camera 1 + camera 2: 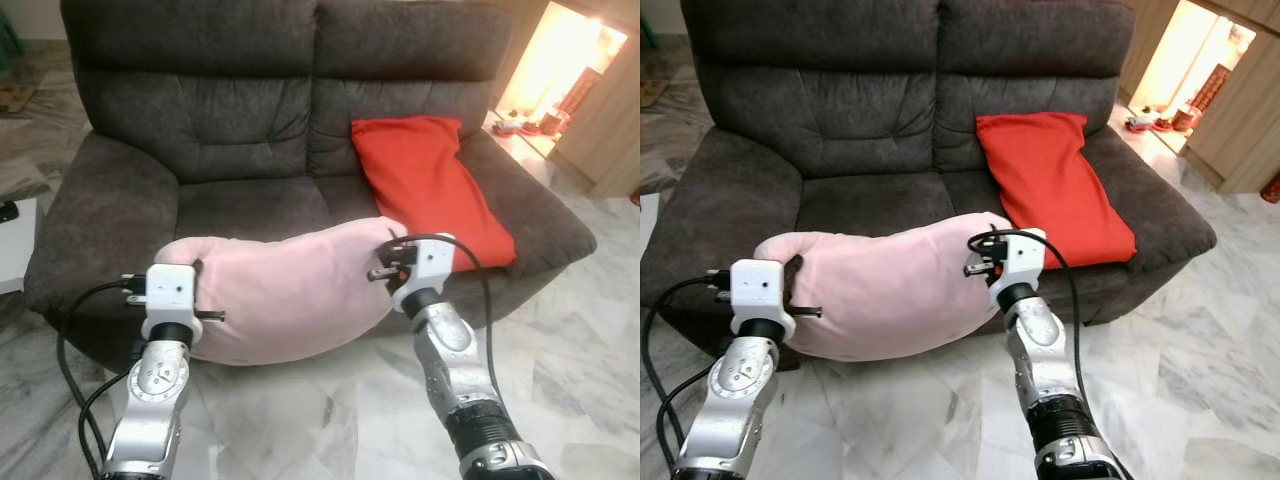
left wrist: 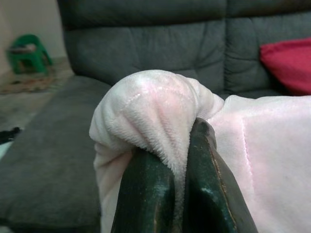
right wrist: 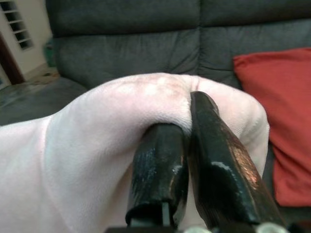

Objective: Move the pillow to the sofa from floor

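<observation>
Pillow (image 1: 290, 290), pale pink and plush, hangs between my two grippers in front of the sofa (image 1: 230, 140), clear of the marble floor (image 1: 330, 420). My left gripper (image 2: 182, 160) has its jaws pinched narrow on a bunched fold at the pillow's left end; in the left wrist view the fabric bulges over and between the two black fingers (image 2: 146, 194). My right gripper (image 3: 187, 145) has its jaws clamped just as tight on the pillow's right end, with the fabric swelling above the fingertips (image 3: 214, 145). The pillow sags in a curve between the two sets of jaws, and its upper edge overlaps the front lip of the sofa seat, though I cannot tell whether it touches the cushion. Beyond the right jaws, a red pillow (image 1: 425, 180) leans tilted against the sofa's backrest on the right-hand seat. Far past the left jaws, a small green stool (image 2: 26, 48) stands on the floor beside the sofa's arm.
</observation>
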`<state>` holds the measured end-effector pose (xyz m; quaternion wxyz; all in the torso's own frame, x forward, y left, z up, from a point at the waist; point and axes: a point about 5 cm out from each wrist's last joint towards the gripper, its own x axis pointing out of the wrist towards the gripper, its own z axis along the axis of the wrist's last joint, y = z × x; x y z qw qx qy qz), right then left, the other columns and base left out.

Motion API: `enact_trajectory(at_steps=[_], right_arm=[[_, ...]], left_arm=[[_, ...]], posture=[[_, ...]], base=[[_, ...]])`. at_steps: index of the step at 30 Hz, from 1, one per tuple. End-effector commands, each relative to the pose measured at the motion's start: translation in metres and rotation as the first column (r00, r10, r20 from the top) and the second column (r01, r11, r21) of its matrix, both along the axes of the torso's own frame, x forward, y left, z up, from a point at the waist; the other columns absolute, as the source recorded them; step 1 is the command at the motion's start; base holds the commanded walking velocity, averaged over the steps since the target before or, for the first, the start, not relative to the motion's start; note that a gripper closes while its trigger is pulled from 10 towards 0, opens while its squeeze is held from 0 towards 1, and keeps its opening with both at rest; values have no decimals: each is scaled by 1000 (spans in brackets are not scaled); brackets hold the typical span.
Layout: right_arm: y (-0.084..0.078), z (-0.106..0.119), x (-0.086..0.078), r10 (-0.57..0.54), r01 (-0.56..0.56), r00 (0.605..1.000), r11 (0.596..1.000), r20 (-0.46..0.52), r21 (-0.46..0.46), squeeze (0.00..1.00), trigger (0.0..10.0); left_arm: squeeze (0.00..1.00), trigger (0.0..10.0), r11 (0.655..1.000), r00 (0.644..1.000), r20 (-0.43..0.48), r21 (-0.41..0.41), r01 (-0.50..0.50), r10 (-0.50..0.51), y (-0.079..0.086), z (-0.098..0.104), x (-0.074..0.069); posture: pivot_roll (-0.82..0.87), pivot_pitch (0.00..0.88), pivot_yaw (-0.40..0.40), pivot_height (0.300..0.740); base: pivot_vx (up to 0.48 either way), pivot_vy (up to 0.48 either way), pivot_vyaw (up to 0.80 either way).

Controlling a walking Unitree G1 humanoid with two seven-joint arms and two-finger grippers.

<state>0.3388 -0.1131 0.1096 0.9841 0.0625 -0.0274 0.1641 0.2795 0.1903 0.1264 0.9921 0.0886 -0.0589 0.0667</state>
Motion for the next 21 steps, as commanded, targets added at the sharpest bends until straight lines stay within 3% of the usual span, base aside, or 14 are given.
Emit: enact_trajectory(at_steps=[1,8,10,14,21], right_arm=[[0,21,4,8,-8,995,1000,95,-2,0,10000],[0,28,3,27,-24,990,999,136,-26,0,10000],[0,30,3,30,-27,989,999,148,-26,0,10000],[4,36,2,64,-62,982,998,176,-12,0,10000],[10,44,1,113,-116,974,993,195,5,0,10000]], left_arm=[[0,10000,1000,997,75,2,16,-16,-6,16,-1],[0,10000,1000,994,111,-12,-11,12,-4,25,-7],[0,10000,1000,993,117,-11,-15,16,-4,26,-8],[0,10000,999,988,147,-1,-40,40,0,32,-9],[0,10000,999,988,150,-3,-38,38,-4,34,-6]], posture=[[137,0,-95,740],[139,0,-99,740],[139,0,-99,740],[139,0,-100,740],[131,0,-97,740]], base=[[0,0,0],[0,0,0],[0,0,769],[292,0,775],[364,0,0]])
